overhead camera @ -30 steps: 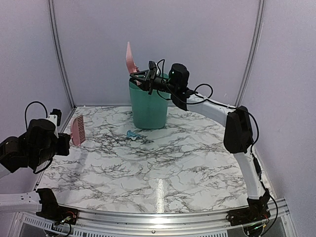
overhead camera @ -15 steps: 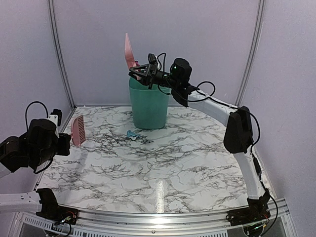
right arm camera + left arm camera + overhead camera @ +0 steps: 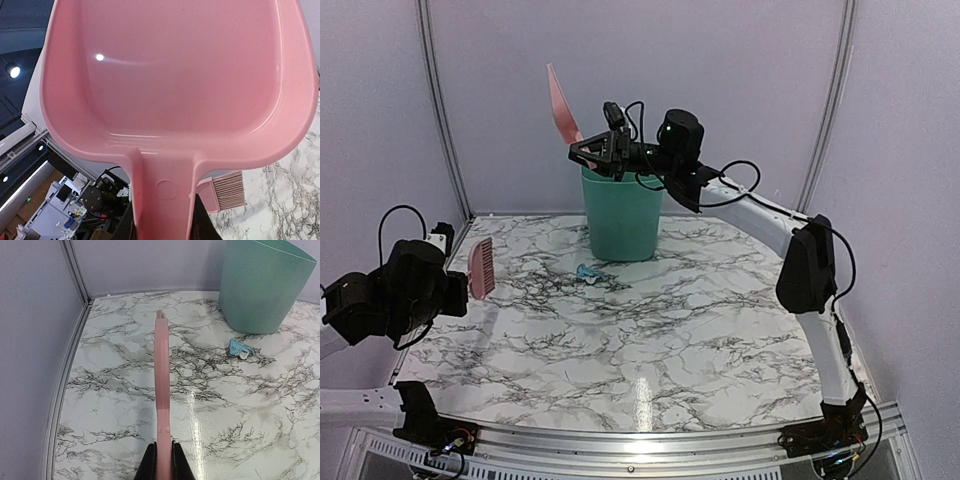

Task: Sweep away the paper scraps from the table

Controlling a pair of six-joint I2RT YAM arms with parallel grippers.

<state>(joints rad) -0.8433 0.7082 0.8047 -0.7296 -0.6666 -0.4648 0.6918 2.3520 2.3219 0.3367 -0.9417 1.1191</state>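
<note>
Glossy veined marble table (image 3: 670,340) bears one crumpled blue paper scrap (image 3: 588,272).

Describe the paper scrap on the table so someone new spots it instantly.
Find the green bin at the back of the marble table. Just in front of its base, toward the left arm, lies a small crumpled paper scrap. It is light blue and lies loose, unlike the much larger pink brush and pink dustpan.

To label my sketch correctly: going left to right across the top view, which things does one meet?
Pink brush → pink dustpan → green bin → right arm's black elbow. Blue scrap omitted: it overlaps the bin.
</note>
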